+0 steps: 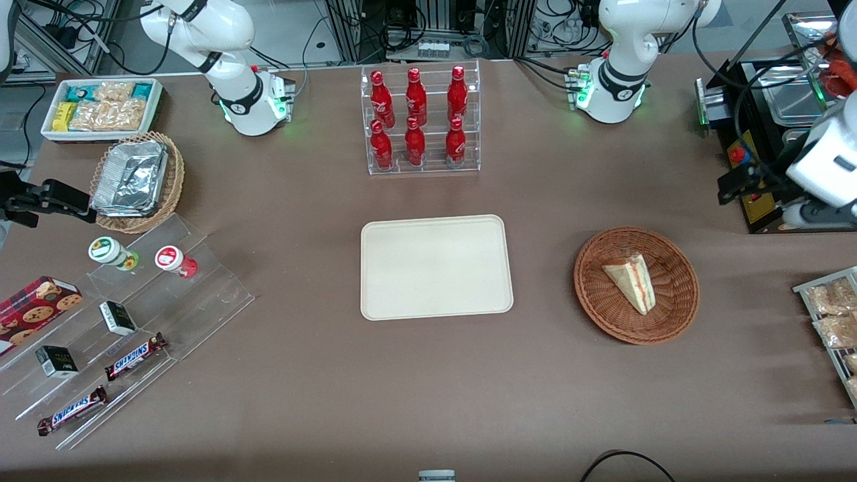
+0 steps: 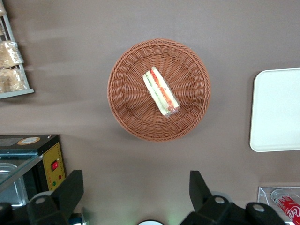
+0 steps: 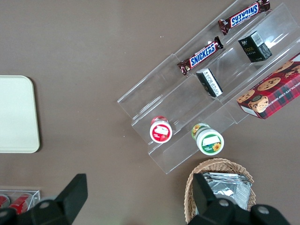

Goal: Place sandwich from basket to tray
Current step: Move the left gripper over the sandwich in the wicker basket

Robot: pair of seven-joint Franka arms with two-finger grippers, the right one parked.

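Tray (image 3: 16, 115), snack rack (image 3: 206, 89), foil basket (image 3: 220, 187).

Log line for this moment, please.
stage: pre-grasp | sandwich: in basket | tray: bare | gripper: open, raised near working arm's table end, not over basket

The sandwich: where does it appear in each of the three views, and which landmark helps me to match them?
Front view: the sandwich lies in the basket, toward the working arm's end.
Left wrist view: the sandwich lies in the basket, ahead of the open gripper.
Right wrist view: not in it.
Shared landmark: the tray.
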